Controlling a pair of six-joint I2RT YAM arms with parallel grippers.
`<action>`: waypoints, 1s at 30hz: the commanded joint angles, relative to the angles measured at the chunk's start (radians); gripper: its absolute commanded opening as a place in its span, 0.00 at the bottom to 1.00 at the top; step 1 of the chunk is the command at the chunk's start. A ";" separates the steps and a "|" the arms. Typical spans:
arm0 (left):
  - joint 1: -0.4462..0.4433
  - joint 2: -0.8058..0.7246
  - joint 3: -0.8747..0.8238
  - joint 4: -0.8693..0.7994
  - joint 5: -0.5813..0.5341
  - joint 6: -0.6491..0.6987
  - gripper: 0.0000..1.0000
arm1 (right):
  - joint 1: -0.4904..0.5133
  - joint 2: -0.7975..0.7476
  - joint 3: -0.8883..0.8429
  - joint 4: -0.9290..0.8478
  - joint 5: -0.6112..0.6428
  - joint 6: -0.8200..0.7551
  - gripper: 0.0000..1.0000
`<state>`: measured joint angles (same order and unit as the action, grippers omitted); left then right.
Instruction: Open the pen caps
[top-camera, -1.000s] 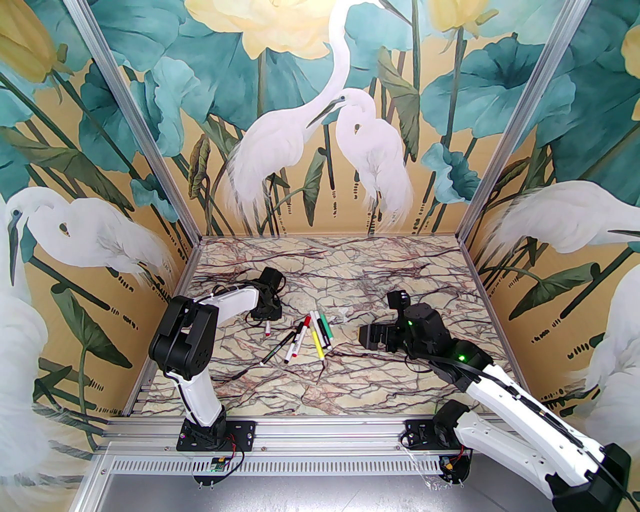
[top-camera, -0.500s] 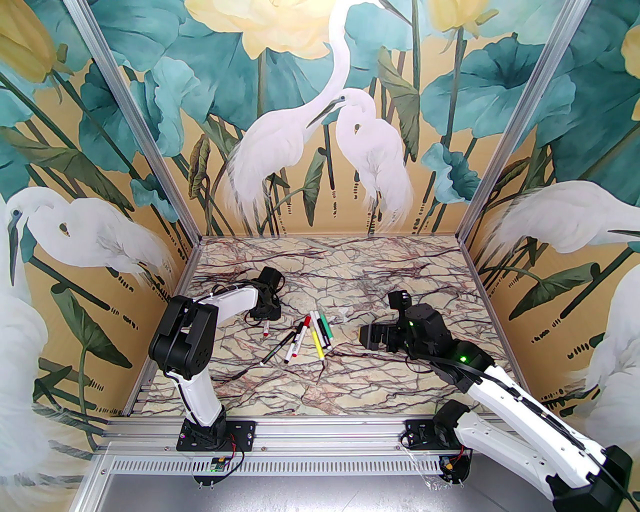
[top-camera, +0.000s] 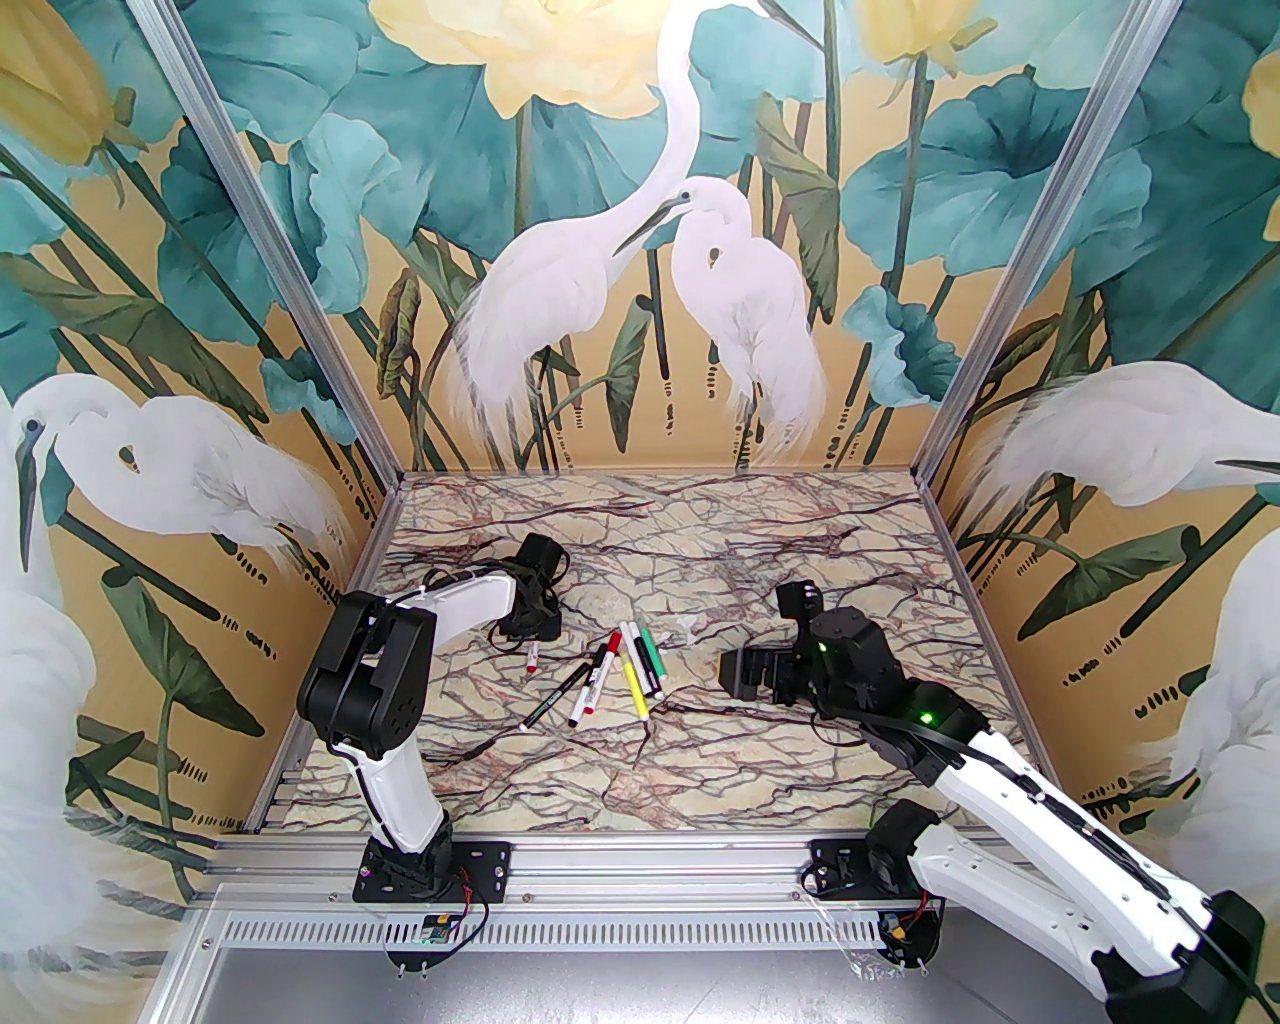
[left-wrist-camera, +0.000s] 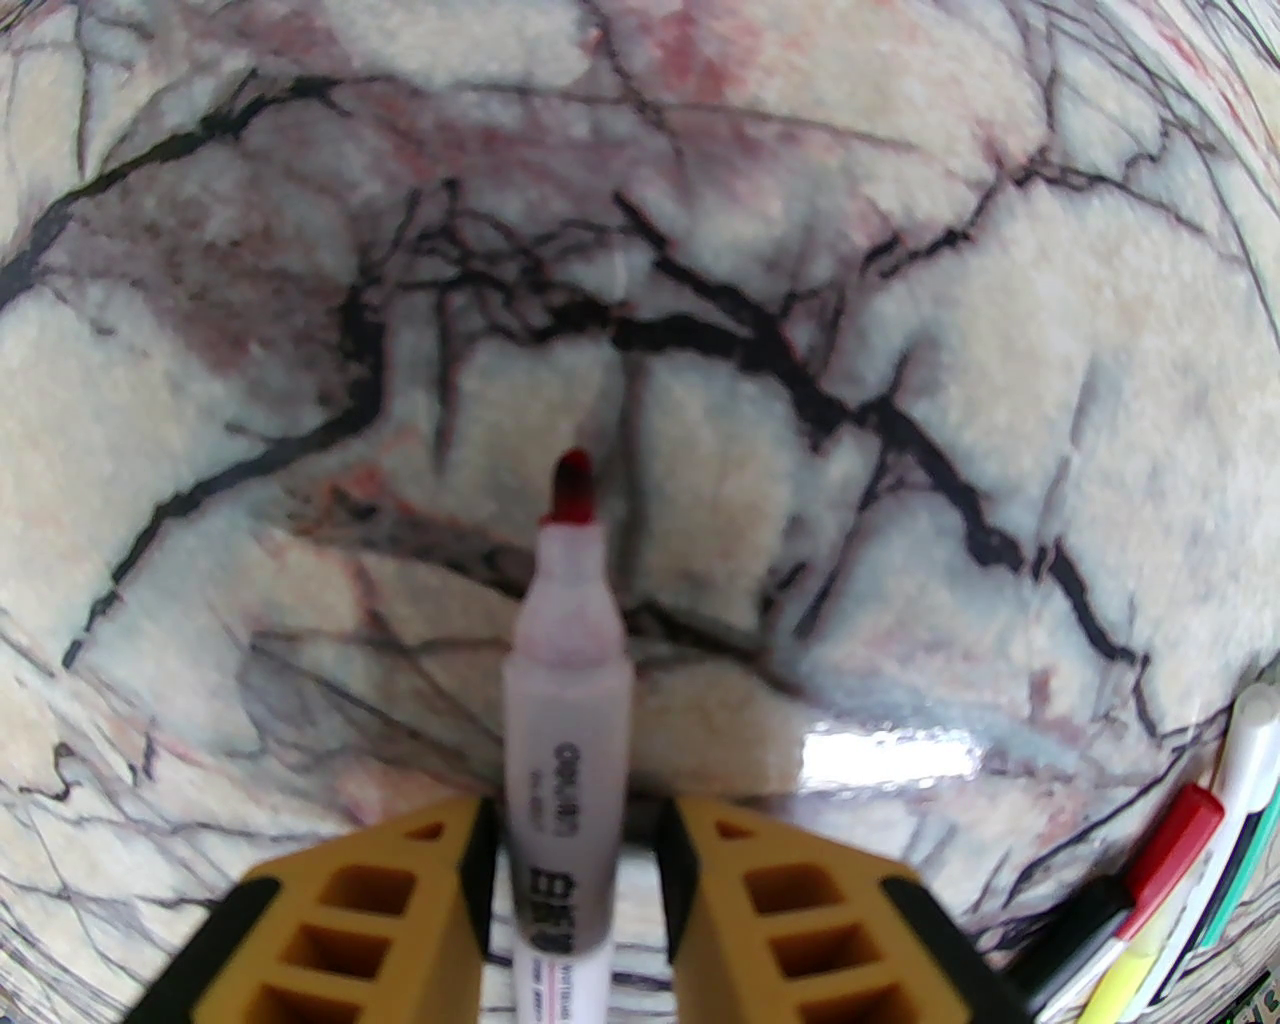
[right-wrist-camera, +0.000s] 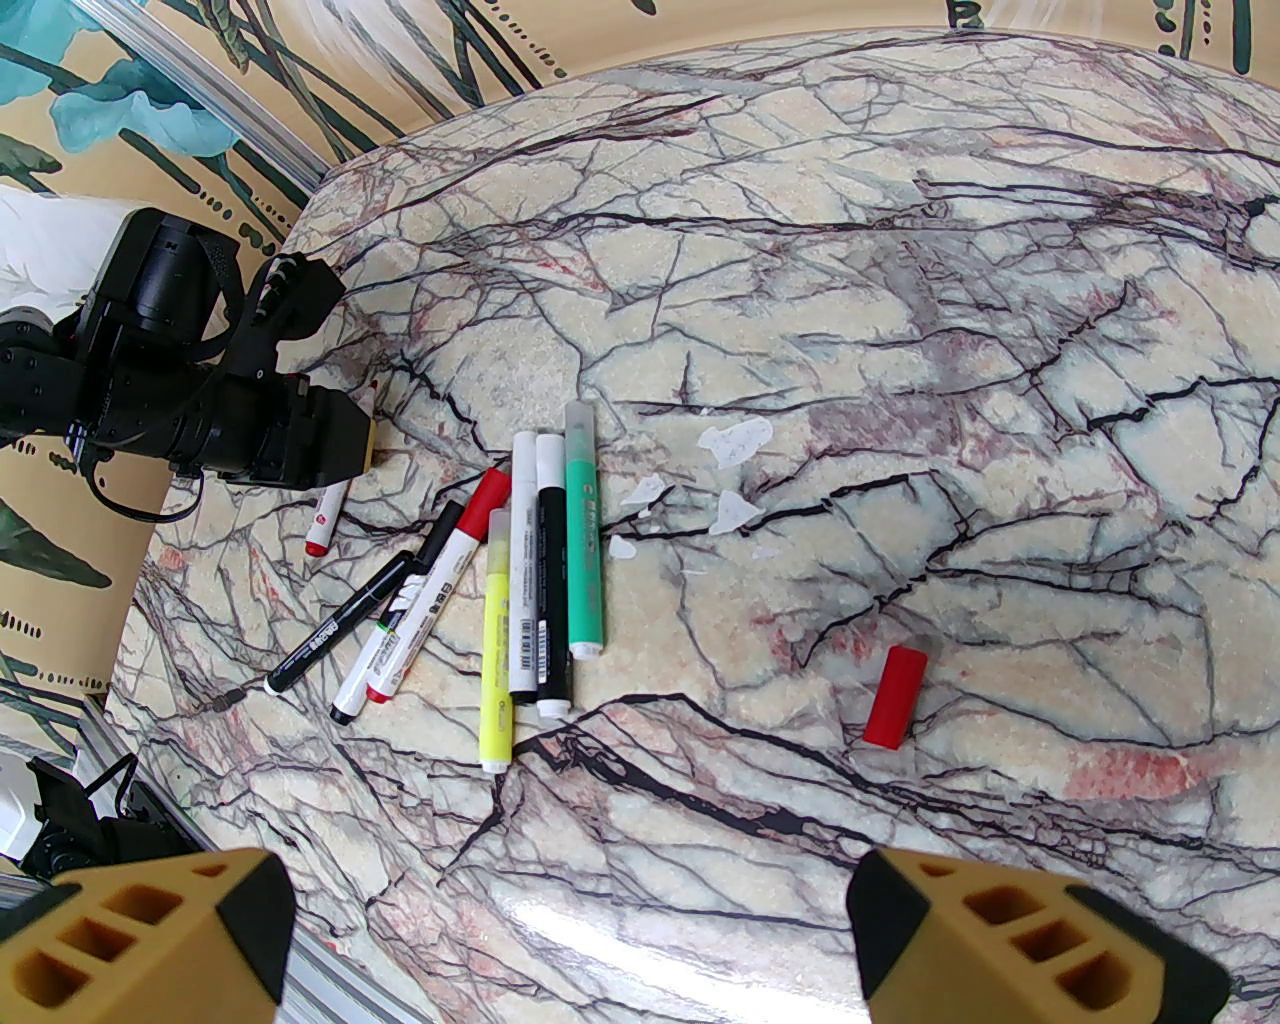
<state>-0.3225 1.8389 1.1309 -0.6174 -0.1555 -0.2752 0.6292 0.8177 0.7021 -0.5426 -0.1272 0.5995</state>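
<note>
Your left gripper (left-wrist-camera: 578, 815): jaws slightly parted around the uncapped red marker (left-wrist-camera: 565, 700), which lies left of table centre. Your right gripper (right-wrist-camera: 570, 940): jaws wide apart, empty. The loose red cap (right-wrist-camera: 893, 697) lies right of the pens (right-wrist-camera: 525, 590) bunched mid-table.

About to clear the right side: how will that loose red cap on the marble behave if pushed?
The red cap lies on its side, so a push would probably roll it. It looks like small hard plastic, likely light and stiff. The glossy table may let it skid.
</note>
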 joint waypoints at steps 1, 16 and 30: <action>-0.003 -0.030 0.016 -0.042 0.043 -0.013 0.48 | 0.007 -0.011 0.022 -0.005 0.005 0.014 1.00; -0.032 -0.335 0.024 -0.293 0.293 0.041 0.62 | 0.006 -0.016 0.033 -0.003 -0.007 0.008 0.99; -0.126 -0.270 -0.005 -0.398 0.331 0.091 0.63 | 0.006 -0.013 0.051 -0.014 -0.012 -0.001 1.00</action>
<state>-0.4210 1.5307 1.1397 -0.9825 0.1680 -0.2066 0.6292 0.8165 0.7212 -0.5430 -0.1314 0.6022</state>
